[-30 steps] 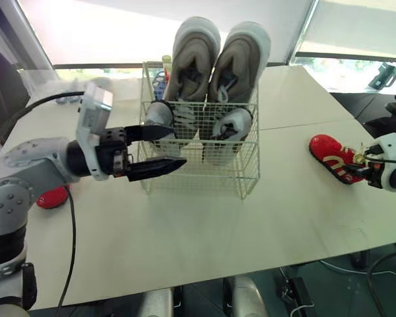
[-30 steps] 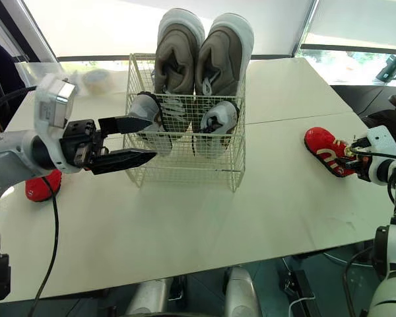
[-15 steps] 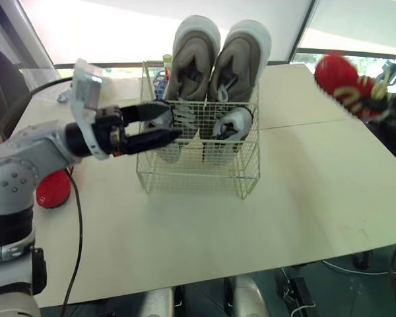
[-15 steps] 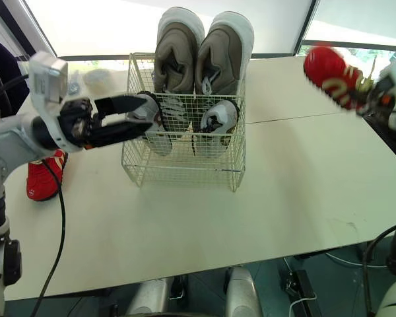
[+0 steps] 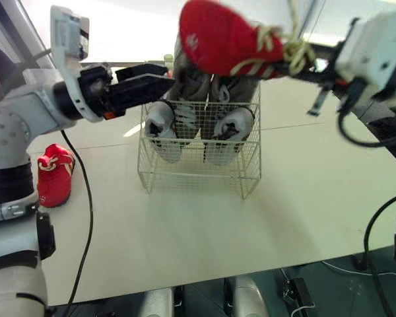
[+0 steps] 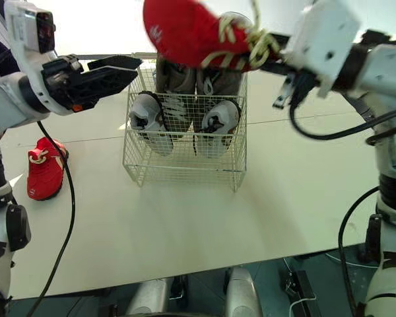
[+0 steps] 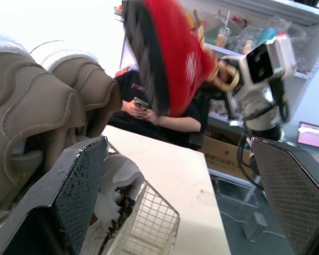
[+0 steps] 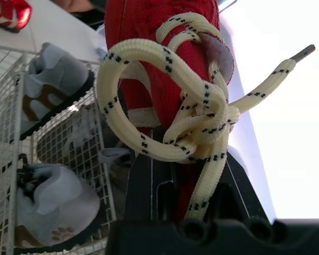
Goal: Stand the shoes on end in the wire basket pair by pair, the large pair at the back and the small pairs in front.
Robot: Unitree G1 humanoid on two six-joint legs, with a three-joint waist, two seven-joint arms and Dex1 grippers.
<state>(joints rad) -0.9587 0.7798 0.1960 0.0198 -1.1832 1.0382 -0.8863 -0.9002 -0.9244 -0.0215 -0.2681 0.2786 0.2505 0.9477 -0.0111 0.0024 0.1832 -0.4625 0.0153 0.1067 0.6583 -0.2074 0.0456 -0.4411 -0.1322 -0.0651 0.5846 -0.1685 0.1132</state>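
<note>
Clamping the red shoe (image 5: 214, 36) at its laced end, the right gripper (image 5: 302, 64) holds it above the wire basket (image 5: 198, 179). The left gripper (image 5: 148, 79) stands spread beside the rim.

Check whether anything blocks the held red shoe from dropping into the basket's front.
The red shoe in the right gripper hangs above the large pair. The small grey pair stands before them; the wire basket front looks free. The left gripper hovers open by its left rim.
</note>
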